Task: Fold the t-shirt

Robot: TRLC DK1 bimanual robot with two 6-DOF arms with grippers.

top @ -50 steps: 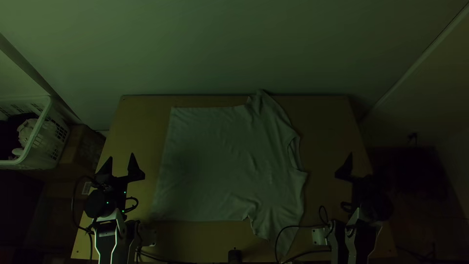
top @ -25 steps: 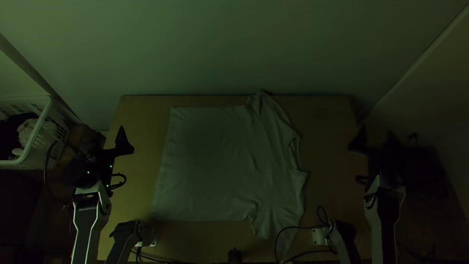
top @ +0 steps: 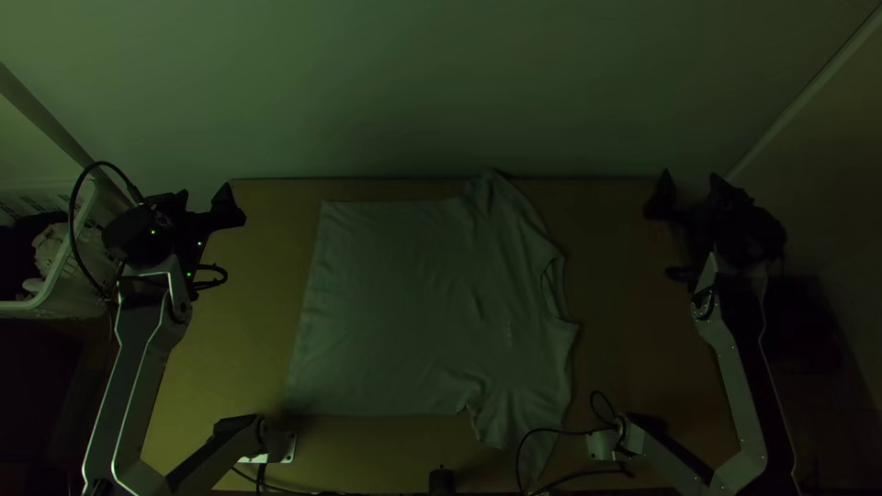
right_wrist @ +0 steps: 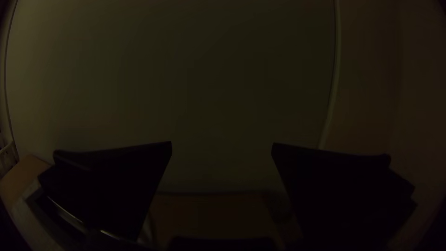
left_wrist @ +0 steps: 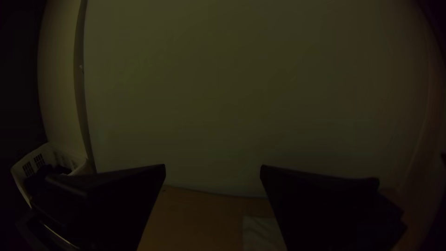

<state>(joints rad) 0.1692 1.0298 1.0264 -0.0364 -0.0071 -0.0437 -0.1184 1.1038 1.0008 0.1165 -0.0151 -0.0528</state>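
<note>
Though t-shirt [top: 413, 303] lies spread mid-frame, your left gripper [left_wrist: 213, 166], upper left, and right gripper [right_wrist: 222, 143], upper right, gape wide, empty; best pinch matching edge points shallowly, lift evenly.

Dim top view, much darker wrist views; bent edges, near-black corners there

Left end effector [top: 204, 193] and right end effector [top: 691, 176], jaws wide apart.

Pale-edged silver-grey links [top: 740, 395], bulky black joints [top: 127, 241], thin looping black cables [top: 72, 220], tiny green lights [top: 152, 232]
</note>
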